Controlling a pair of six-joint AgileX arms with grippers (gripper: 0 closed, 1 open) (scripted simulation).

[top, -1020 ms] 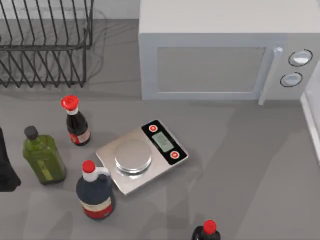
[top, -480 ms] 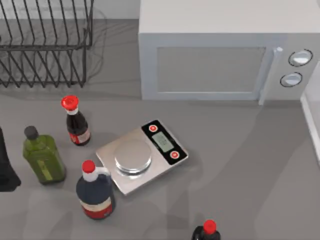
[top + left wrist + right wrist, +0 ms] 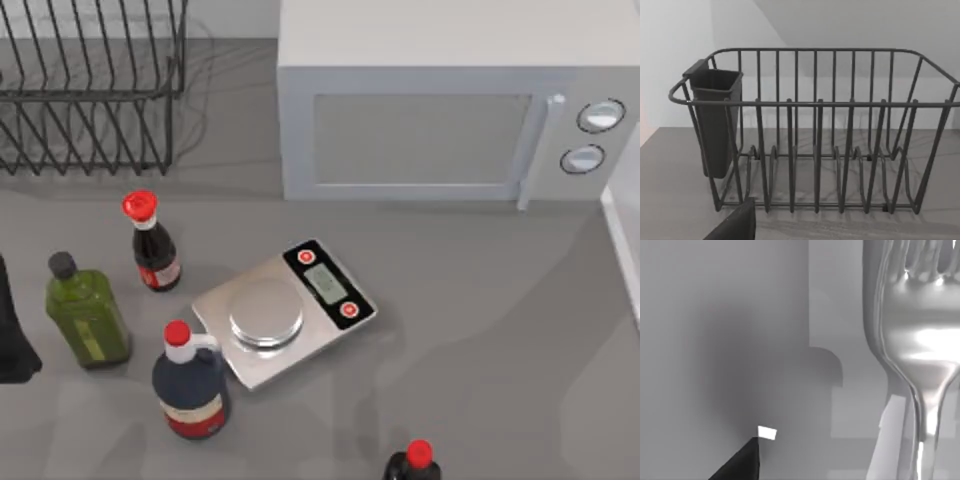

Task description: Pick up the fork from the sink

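Fork [image 3: 912, 335]: filling the right wrist view close-up, tines toward 12 o'clock; camera closing in for a grasp, I judge.
Right jaws: state cannot be told.
Left arm: idling, facing dish rack [image 3: 815, 130].

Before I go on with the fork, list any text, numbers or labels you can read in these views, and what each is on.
None can be read.
Kitchen scale: display and two red buttons, markings too small.
Dark jug: label band, no legible words.
Small sauce bottle: label blurred.
Green bottle: label illegible.
Microwave: dials unmarked.
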